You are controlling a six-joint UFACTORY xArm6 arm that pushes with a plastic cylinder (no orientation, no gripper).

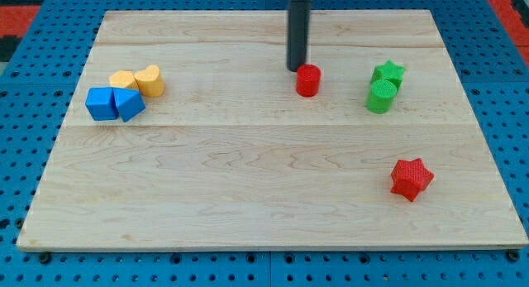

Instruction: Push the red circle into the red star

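The red circle point(307, 80) is a short red cylinder in the upper middle of the wooden board point(248, 179). The red star point(412, 179) lies at the lower right, well apart from it. My tip point(296, 68) is the lower end of a dark rod coming down from the view's top. It stands at the circle's upper left edge, touching or nearly touching it.
A green star point(388, 72) and a green circle point(380, 96) sit together right of the red circle. Two yellow blocks point(139, 79) and two blue blocks point(114, 103) cluster at the left. Blue pegboard surrounds the board.
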